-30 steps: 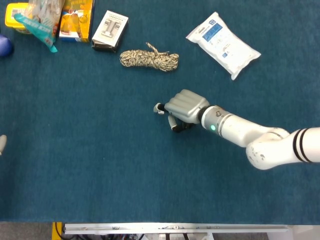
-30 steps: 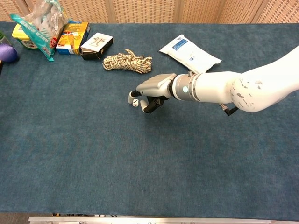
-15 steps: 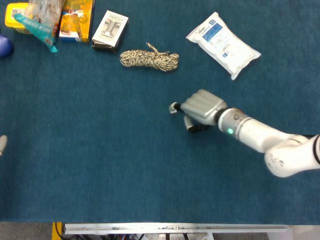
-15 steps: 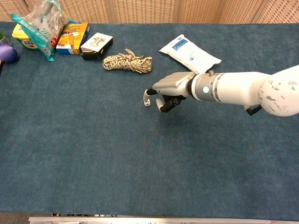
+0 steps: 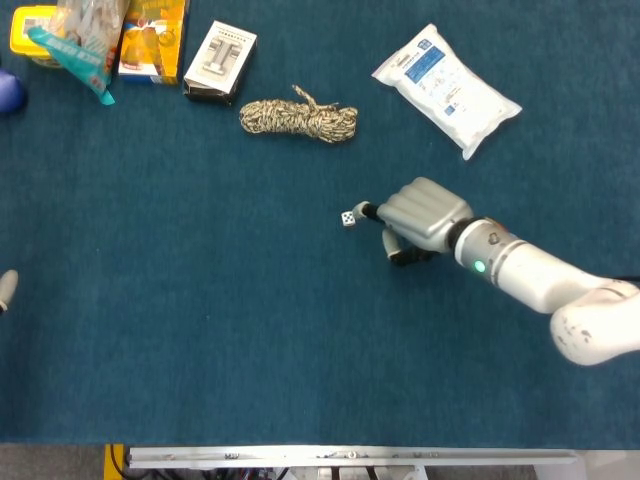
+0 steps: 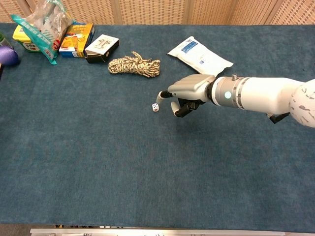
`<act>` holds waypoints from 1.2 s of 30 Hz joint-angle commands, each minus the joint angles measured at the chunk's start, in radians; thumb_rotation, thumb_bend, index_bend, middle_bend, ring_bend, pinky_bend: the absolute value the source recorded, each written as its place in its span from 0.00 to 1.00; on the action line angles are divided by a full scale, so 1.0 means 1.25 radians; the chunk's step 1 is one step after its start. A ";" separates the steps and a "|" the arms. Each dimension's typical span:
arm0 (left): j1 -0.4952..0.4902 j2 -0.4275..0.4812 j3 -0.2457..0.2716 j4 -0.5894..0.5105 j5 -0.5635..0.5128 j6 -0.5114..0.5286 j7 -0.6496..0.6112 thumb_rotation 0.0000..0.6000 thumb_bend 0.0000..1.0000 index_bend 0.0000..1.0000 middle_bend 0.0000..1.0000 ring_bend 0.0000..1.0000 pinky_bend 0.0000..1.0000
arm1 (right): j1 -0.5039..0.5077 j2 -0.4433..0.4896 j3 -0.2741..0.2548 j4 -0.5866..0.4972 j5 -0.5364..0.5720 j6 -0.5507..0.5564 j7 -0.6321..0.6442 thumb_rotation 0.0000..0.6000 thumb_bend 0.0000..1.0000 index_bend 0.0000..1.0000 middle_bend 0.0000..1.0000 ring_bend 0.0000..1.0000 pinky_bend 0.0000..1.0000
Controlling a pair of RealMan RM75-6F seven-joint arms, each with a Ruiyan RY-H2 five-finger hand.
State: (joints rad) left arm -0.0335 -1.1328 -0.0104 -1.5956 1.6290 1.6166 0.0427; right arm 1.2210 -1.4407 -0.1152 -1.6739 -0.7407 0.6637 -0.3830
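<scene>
Right hand (image 5: 420, 212) empty, fingers curled, beside white die (image 5: 347, 218) on blue table (image 5: 200, 330).

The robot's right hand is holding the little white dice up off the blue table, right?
Not quite. The right hand holds nothing: the little white dice lies on the blue table, just beside the fingertips. The chest view shows the gap between them.

Your right robot hand (image 5: 420, 212) hides its own curled fingertips from above, the small white die's (image 5: 347, 218) pips are too small to read, and the purple ball (image 5: 8, 92) is cut off at the left edge.
</scene>
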 commanded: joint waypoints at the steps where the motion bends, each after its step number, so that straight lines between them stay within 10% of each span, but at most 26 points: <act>1: 0.002 0.001 0.000 0.003 -0.002 0.001 -0.004 1.00 0.26 0.07 0.12 0.08 0.01 | 0.002 -0.014 0.011 0.015 -0.002 -0.012 0.003 0.50 0.77 0.18 1.00 1.00 1.00; 17: 0.005 0.001 -0.001 0.015 -0.006 0.004 -0.017 1.00 0.27 0.07 0.12 0.08 0.01 | 0.025 -0.066 0.011 0.081 0.035 -0.049 -0.014 0.50 0.77 0.18 1.00 1.00 1.00; 36: -0.008 -0.003 -0.004 0.004 0.003 -0.008 0.005 1.00 0.27 0.07 0.12 0.08 0.01 | -0.057 0.042 -0.016 -0.030 -0.020 0.065 0.001 0.50 0.76 0.18 1.00 1.00 1.00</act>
State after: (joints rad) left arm -0.0432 -1.1368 -0.0148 -1.5896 1.6326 1.6060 0.0486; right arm 1.1797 -1.4164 -0.1439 -1.6842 -0.7215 0.7115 -0.4049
